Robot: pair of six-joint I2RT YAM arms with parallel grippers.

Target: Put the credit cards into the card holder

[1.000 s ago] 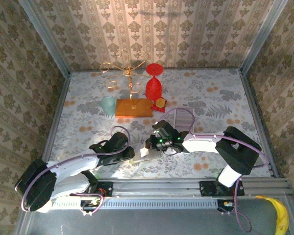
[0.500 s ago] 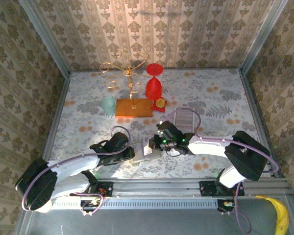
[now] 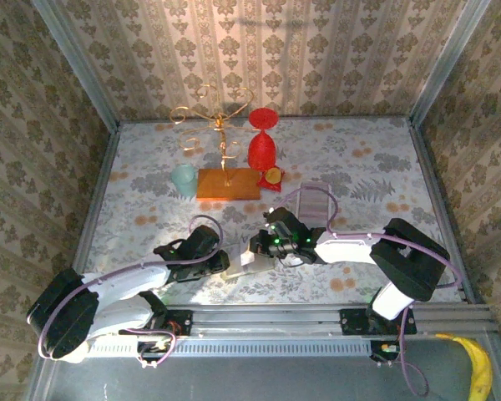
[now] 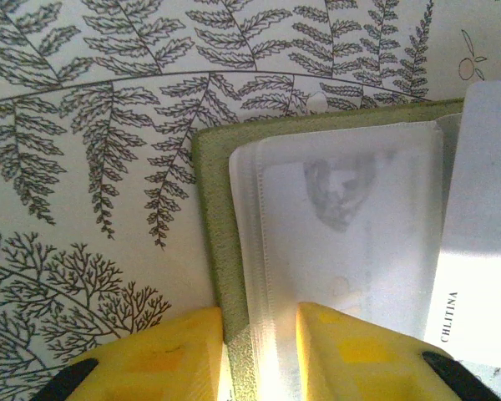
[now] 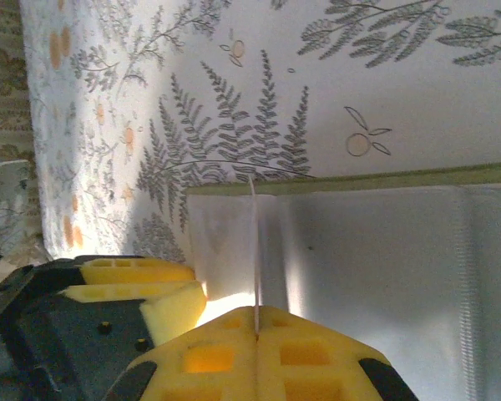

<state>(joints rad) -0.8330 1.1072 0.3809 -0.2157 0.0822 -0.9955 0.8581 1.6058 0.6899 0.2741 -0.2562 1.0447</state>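
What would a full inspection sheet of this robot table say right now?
Surface: tablecloth printed with ferns and flowers, lying flat.
Job's things: green card holder open, clear sleeves up; white card standing over it; pale rectangle farther back, possibly more cards.
Clutter: gold wire stand, red goblet, teal cup.
Grippers: left gripper part open at the holder's edge; right gripper shut on the white card.
Cables: purple cable loops along each arm, no snag seen.
Surroundings: patterned wallpaper, metal frame.
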